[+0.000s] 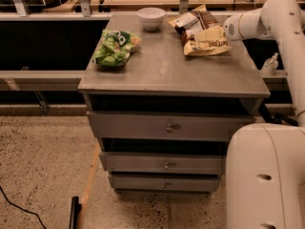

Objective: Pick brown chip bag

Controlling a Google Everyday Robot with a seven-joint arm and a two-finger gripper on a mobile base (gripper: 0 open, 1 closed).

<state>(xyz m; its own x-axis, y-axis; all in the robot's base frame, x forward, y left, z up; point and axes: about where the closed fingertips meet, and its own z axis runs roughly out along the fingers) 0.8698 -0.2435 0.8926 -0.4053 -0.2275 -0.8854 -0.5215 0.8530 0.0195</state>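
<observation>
I have the gripper [217, 33] at the back right corner of the drawer cabinet [171, 78], right at the brown chip bag [198, 25]. I cannot tell whether it is wide or already clamped on the bag. The bag lies to the gripper's left with its long axis running roughly front to back, the pale lettered part nearest me. So I judge the pick turns on closing at this right-hand end, well apart from the green chip bag [114, 46] and white bowl [151, 17].
</observation>
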